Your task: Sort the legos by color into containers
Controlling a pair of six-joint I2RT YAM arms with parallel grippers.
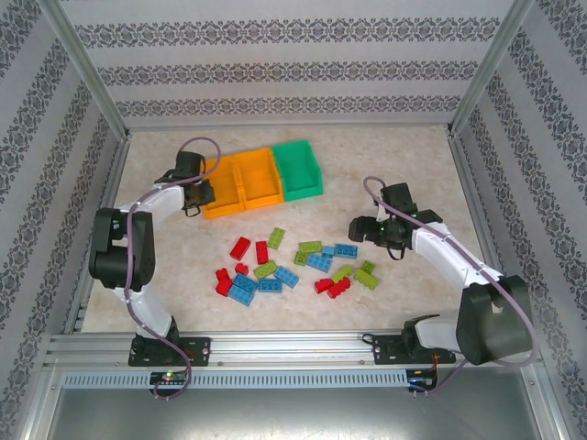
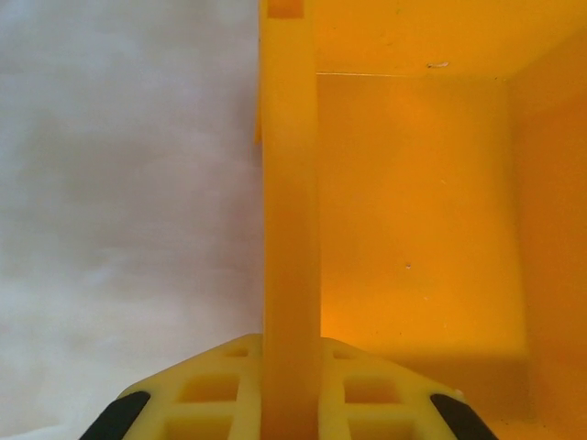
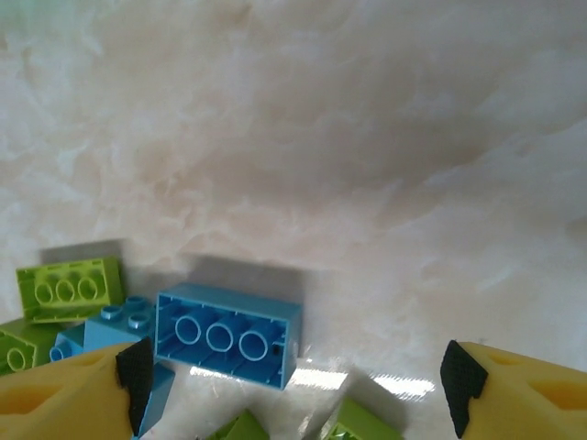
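Pinched the orange bin by its wall in the left gripper; hung the right gripper spread over a blue brick; left the legos loose before the bins; should have straddled that brick squarely, clear of the green bricks; could not make out the nearest bricks, cut off at the edge.

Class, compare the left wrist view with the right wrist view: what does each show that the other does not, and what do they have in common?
Left wrist view: the left gripper clamped on the side wall of an orange-yellow bin, whose visible inside holds no bricks. Right wrist view: the right gripper open above a light blue brick lying upside down, lime green bricks beside it. Shared: the pale marbled table and yellow fingers with black pads.
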